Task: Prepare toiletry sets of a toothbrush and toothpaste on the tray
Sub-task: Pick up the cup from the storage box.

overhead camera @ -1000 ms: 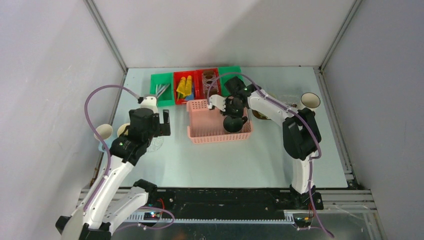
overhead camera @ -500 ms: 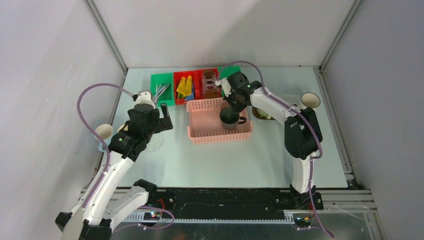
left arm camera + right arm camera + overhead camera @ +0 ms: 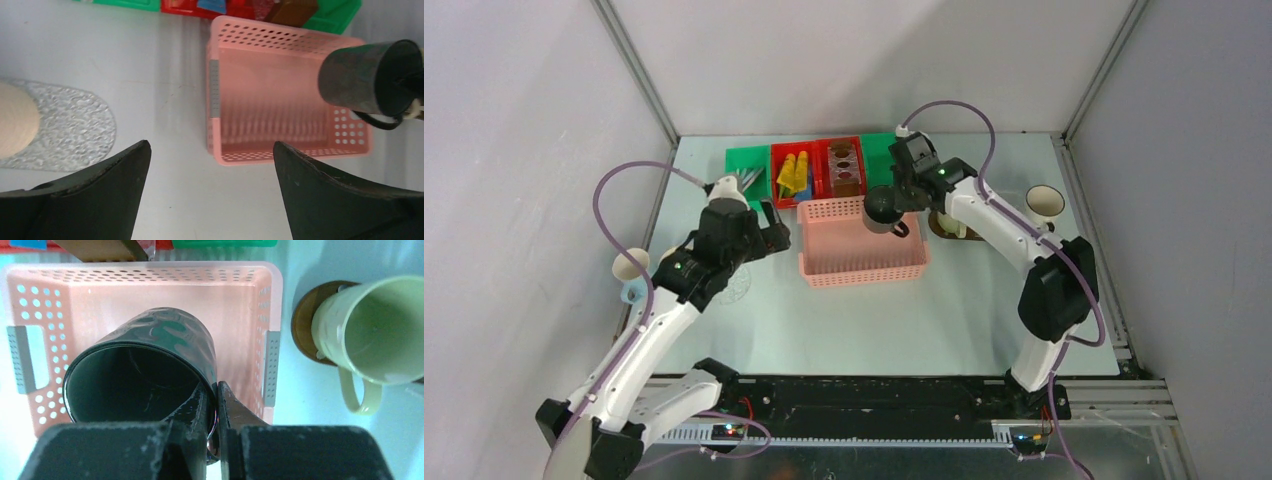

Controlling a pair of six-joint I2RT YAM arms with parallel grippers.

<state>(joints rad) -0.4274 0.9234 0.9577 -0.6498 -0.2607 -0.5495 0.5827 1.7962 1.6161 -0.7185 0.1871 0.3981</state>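
The right gripper (image 3: 216,392) was closed tight on the rim of the dark mug (image 3: 145,375), with one finger inside the mouth and the other outside against the wall. The mug hung in the air over the far right part of the pink basket (image 3: 864,262). It was tipped so that its mouth faced the right wrist camera, and in the left wrist view its handle hung below it. As far as the views showed, it touched neither the basket nor the counter (image 3: 874,330).

The tray (image 3: 301,325) lay on the counter just right of the basket. In the top view the right arm hid most of it, and the right wrist view showed only one rounded end. A cream mug (image 3: 372,327) stood upright on that end, mouth up, handle toward the arms' side.

The left gripper (image 3: 210,147) hung wide open and held nothing, above the counter at the basket's left wall. A clear patterned disc (image 3: 75,125) lay on the counter to its left. A cream rounded thing (image 3: 15,125) rested on the disc at the frame edge, but too little of it showed to name it.

A row of green and red bins (image 3: 736,157) sat along the far edge. Yellow tubes (image 3: 792,172) lay in a red one and thin brushes (image 3: 747,178) in the leftmost green one. A right mug (image 3: 1044,202) stood near the counter's right edge, and a left mug (image 3: 631,265) stood by its left edge.
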